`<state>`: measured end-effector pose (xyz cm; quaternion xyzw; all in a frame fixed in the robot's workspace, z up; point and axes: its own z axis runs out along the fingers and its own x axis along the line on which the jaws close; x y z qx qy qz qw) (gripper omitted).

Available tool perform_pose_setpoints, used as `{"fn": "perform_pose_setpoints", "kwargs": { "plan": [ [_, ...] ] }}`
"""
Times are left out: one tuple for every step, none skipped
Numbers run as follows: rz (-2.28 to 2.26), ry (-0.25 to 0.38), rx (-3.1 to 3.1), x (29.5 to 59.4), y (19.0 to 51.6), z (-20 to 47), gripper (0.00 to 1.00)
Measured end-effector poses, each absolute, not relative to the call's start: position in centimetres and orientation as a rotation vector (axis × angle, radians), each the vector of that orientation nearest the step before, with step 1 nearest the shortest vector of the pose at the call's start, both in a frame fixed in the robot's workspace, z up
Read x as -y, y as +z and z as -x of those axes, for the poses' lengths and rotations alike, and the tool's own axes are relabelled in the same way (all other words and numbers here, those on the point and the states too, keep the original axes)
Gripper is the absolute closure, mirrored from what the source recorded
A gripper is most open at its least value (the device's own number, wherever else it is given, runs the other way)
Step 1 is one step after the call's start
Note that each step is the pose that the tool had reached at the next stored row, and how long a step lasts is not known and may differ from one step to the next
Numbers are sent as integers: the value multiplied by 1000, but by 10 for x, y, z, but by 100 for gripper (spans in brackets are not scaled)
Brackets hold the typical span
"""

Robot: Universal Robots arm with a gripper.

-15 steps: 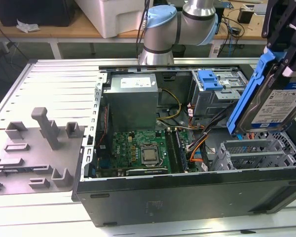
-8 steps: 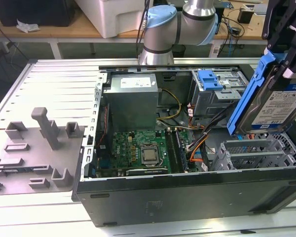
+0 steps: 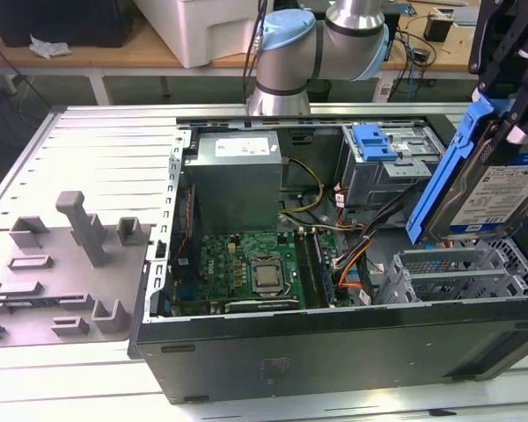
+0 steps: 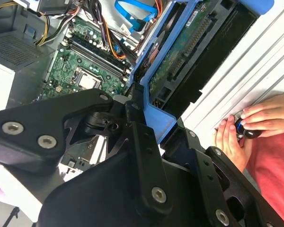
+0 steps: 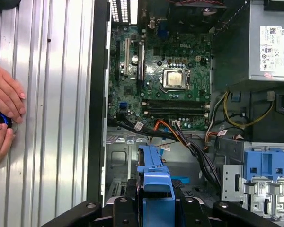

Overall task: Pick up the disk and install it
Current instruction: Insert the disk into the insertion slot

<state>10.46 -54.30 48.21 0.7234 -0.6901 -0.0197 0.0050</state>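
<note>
In the exterior view the disk [image 3: 500, 195], a silver-grey drive with a white-and-blue label in a blue caddy, hangs tilted on edge over the right end of the open computer case [image 3: 334, 343]. My black gripper [image 3: 502, 119] is shut on its upper end. Just below the disk lies a grey metal drive cage [image 3: 458, 268]. In the second wrist view the disk's underside [image 4: 189, 52] runs away from my gripper [image 4: 149, 120], which clamps the blue frame. In the first wrist view the caddy's blue edge [image 5: 154, 172] stands between my fingers [image 5: 128, 205].
Inside the case are a green motherboard [image 3: 251, 268], a grey power supply box [image 3: 238, 171], cable bundles [image 3: 352, 255] and a bare blue bracket [image 3: 375, 141] on another bay. A person's hands [image 4: 244, 127] rest on the ribbed table beside the case. A grey fixture block [image 3: 70, 255] sits at the exterior view's left.
</note>
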Motion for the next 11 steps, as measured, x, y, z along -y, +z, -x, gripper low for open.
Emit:
{"fn": "perform_pose_setpoints", "kwargs": {
  "plan": [
    [-2266, -61, 2161, 543, 482, -105, 63],
    [-2266, -61, 2160, 544, 482, -105, 63],
    [-2266, -61, 2160, 544, 481, -105, 63],
    [-2266, -61, 2160, 544, 481, -105, 63],
    [-2267, -61, 2160, 545, 481, -105, 63],
    [-2267, -61, 2159, 545, 480, -106, 63],
    [-2267, -61, 2159, 545, 480, -106, 63],
    [-2267, -61, 2159, 545, 479, -106, 63],
    [-2267, -61, 2159, 545, 479, -106, 63],
    [-2267, -61, 2159, 545, 478, -106, 63],
    [-2267, -61, 2159, 545, 478, -106, 63]
  ]
}}
